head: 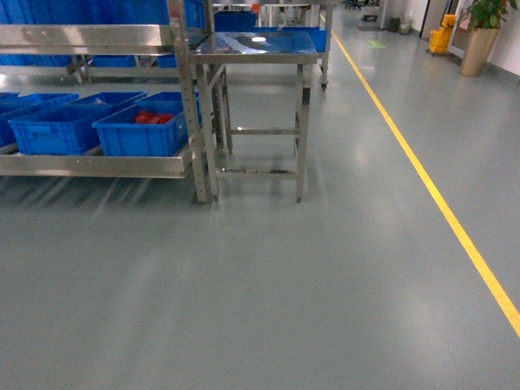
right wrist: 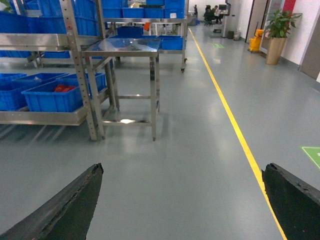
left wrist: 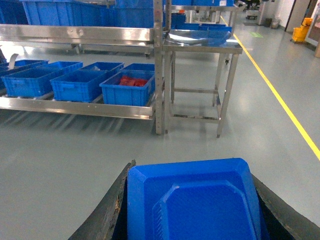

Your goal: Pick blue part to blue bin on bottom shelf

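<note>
The blue part (left wrist: 192,200), a moulded plastic piece with bevelled corners, fills the bottom of the left wrist view with my left gripper (left wrist: 192,172) shut on it. Black fingers (left wrist: 112,210) press on both of its sides. The bottom shelf (left wrist: 75,107) lies ahead on the left and carries several blue bins (left wrist: 75,85). The rightmost bin (left wrist: 127,90) holds red pieces. From the head camera the shelf rail (head: 97,166) and bins (head: 138,136) show, but neither gripper does. My right gripper (right wrist: 182,167) hangs open over bare floor.
A square steel table (head: 256,45) stands right of the rack post (head: 191,106). A yellow floor line (head: 422,179) runs along the aisle. A potted plant (head: 479,41) and a yellow mop bucket (head: 443,36) stand far right. Grey floor lies between me and the rack.
</note>
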Robot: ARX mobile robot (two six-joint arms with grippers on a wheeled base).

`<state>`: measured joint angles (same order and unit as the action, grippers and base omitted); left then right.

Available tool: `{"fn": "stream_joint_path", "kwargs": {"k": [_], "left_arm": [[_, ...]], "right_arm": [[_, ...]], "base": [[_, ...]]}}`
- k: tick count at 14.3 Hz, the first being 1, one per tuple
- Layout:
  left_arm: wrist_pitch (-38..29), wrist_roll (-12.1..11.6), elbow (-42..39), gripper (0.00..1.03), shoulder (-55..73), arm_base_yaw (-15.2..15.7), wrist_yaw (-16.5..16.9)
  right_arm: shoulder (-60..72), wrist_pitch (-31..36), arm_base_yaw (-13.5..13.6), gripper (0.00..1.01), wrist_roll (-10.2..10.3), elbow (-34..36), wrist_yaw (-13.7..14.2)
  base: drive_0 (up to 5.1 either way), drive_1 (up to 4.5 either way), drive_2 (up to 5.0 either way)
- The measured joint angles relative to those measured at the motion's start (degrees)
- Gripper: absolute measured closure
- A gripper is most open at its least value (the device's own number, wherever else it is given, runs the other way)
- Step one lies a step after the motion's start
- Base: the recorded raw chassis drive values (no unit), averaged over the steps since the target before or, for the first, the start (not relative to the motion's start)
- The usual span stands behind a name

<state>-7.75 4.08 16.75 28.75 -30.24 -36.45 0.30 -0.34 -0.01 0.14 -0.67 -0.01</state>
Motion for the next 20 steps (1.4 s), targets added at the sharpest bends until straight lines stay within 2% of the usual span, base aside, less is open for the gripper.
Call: {"fn": "stream_joint_path", "kwargs": {"k": [20], "left_arm": [[0.0,0.0,0.0,0.59,0.0,0.0,0.0]], "right_arm": [[0.0,0.0,0.0,0.03,0.0,0.0,0.0]], "base": [[0.0,4.16,-4.1]]}}
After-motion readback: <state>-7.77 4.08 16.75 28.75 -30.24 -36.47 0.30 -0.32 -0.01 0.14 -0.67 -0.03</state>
